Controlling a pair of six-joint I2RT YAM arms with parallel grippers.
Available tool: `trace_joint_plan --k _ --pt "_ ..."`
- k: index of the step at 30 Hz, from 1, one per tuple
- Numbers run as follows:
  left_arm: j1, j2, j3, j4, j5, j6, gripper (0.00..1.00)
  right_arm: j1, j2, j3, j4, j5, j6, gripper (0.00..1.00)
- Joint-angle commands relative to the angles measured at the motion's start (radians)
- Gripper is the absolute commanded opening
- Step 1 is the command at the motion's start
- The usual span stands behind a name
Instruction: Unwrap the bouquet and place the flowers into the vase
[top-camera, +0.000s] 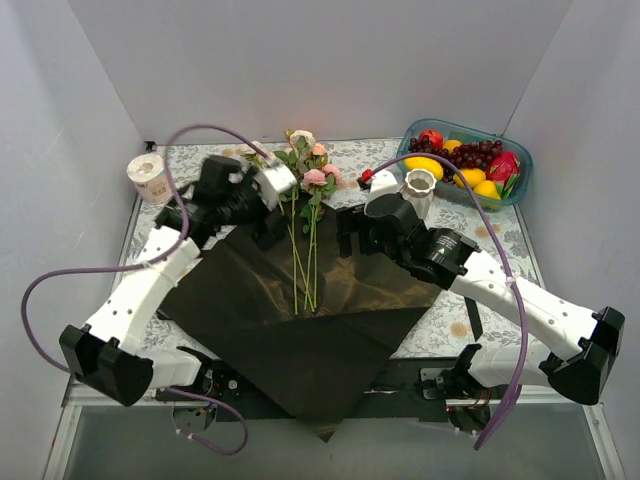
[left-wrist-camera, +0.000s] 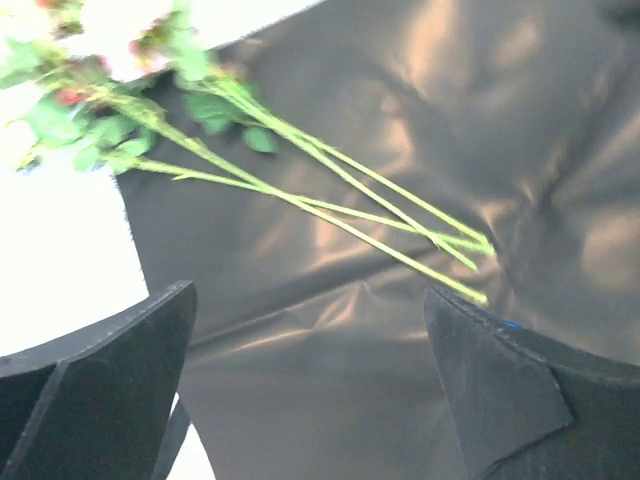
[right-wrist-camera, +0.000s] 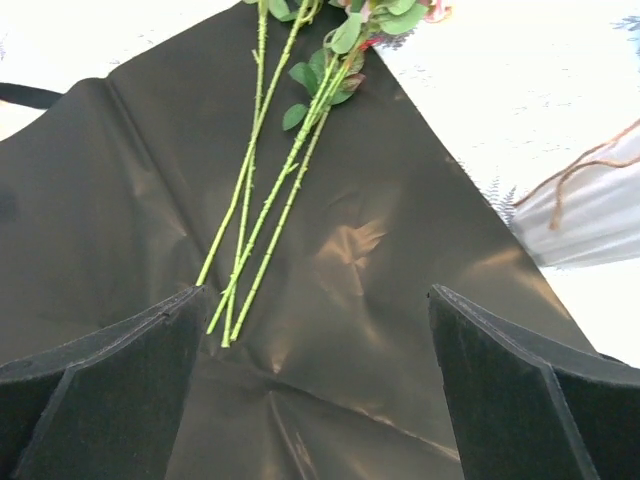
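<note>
The black wrapping paper (top-camera: 290, 320) lay opened out flat on the bench (top-camera: 500, 240), with its near corner over the mounting between the two arm bases. The flowers (top-camera: 305, 230) lay loose on the paper. Their green stems ran up the middle of the sheet, and the pink, peach and cream blooms rested just past its far edge on the patterned bench cover.

The left fingers (left-wrist-camera: 110, 380) hovered over the far left part of the paper, spread wide and grasping nothing. The stem ends lay on the sheet to their right. The right fingers (right-wrist-camera: 110, 390) hovered over the far right part of the paper, likewise released and empty. The stem ends lay near the tip of one finger in the right wrist view.

The vase (top-camera: 420, 190) stood upright off the far right edge of the paper, empty of flowers. A teal tray (top-camera: 520, 165) of fruit sat beyond the vase, further from the paper. A paper roll (top-camera: 150, 178) stood well off the paper's far left corner.
</note>
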Motion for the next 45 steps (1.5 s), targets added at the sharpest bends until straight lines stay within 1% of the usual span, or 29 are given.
trace_joint_plan --k 1,2,3,4,5,6,8,9,10,12,14,16,18,19,20,21,22,25,28,30,31,32,34,37,39,42,45 --pt "0.369 0.064 0.175 0.168 0.272 -0.354 0.98 -0.009 -0.020 -0.009 0.078 -0.094 0.001 0.98" --pt "0.410 0.122 0.202 0.150 0.348 -0.369 0.98 -0.015 -0.029 -0.073 0.126 -0.128 -0.032 0.98" --pt "0.468 0.156 0.224 0.125 0.389 -0.379 0.98 -0.016 -0.037 -0.103 0.220 -0.170 -0.061 0.98" --pt "0.488 0.183 0.264 0.078 0.412 -0.396 0.98 -0.016 -0.017 -0.109 0.230 -0.196 -0.049 0.98" --pt "0.500 0.234 0.278 0.061 0.427 -0.415 0.98 -0.015 0.020 -0.096 0.214 -0.182 -0.034 0.98" --pt "0.519 0.252 0.290 0.047 0.424 -0.432 0.98 -0.013 0.128 -0.010 0.116 -0.161 -0.024 0.98" --pt "0.531 0.294 0.315 0.005 0.435 -0.449 0.98 -0.003 0.242 0.088 0.031 -0.104 0.009 0.95" --pt "0.540 0.320 0.318 -0.002 0.443 -0.450 0.98 0.005 0.327 0.158 0.007 -0.077 0.014 0.96" --pt "0.539 0.331 0.318 -0.001 0.431 -0.461 0.98 0.011 0.356 0.183 0.005 -0.042 0.014 0.96" --pt "0.540 0.354 0.327 -0.016 0.412 -0.476 0.98 0.008 0.408 0.208 0.057 -0.055 0.029 0.96" --pt "0.540 0.354 0.347 -0.038 0.397 -0.476 0.98 -0.027 0.434 0.214 0.120 -0.122 0.093 0.94" --pt "0.540 0.339 0.356 -0.051 0.360 -0.467 0.98 -0.047 0.474 0.222 0.166 -0.203 0.127 0.95" --pt "0.542 0.308 0.322 -0.039 0.332 -0.446 0.98 -0.049 0.523 0.234 0.169 -0.196 0.138 0.93" --pt "0.542 0.264 0.301 -0.012 0.325 -0.433 0.98 -0.047 0.543 0.260 0.164 -0.189 0.141 0.89" --pt "0.542 0.245 0.276 0.002 0.321 -0.426 0.98 -0.039 0.563 0.277 0.139 -0.163 0.144 0.78" --pt "0.542 0.230 0.232 0.017 0.317 -0.424 0.98 -0.033 0.603 0.294 0.128 -0.114 0.148 0.71" --pt "0.543 0.207 0.221 0.030 0.312 -0.424 0.98 -0.027 0.621 0.325 0.118 -0.092 0.146 0.61" --pt "0.542 0.211 0.212 0.012 0.306 -0.430 0.98 -0.025 0.670 0.333 0.130 -0.057 0.140 0.46" --pt "0.542 0.226 0.195 0.002 0.317 -0.423 0.98 -0.024 0.698 0.302 0.198 -0.070 0.137 0.45" --pt "0.542 0.225 0.186 0.008 0.318 -0.418 0.98 -0.027 0.733 0.311 0.198 -0.083 0.140 0.50" --pt "0.542 0.225 0.181 0.013 0.314 -0.441 0.98 -0.029 0.744 0.317 0.197 -0.084 0.144 0.57" --pt "0.543 0.226 0.181 0.010 0.329 -0.442 0.98 -0.030 0.756 0.323 0.194 -0.086 0.151 0.61" --pt "0.543 0.219 0.175 -0.006 0.364 -0.430 0.98 -0.032 0.782 0.343 0.193 -0.099 0.152 0.63" --pt "0.543 0.203 0.167 0.007 0.369 -0.438 0.98 -0.033 0.808 0.360 0.204 -0.098 0.151 0.63" --pt "0.543 0.208 0.178 -0.007 0.363 -0.438 0.98 -0.039 0.827 0.362 0.213 -0.113 0.151 0.61" --pt "0.543 0.210 0.177 -0.019 0.352 -0.423 0.98 -0.055 0.850 0.365 0.218 -0.126 0.160 0.56" --pt "0.543 0.178 0.134 0.008 0.343 -0.413 0.98 -0.064 0.856 0.351 0.243 -0.130 0.160 0.52"
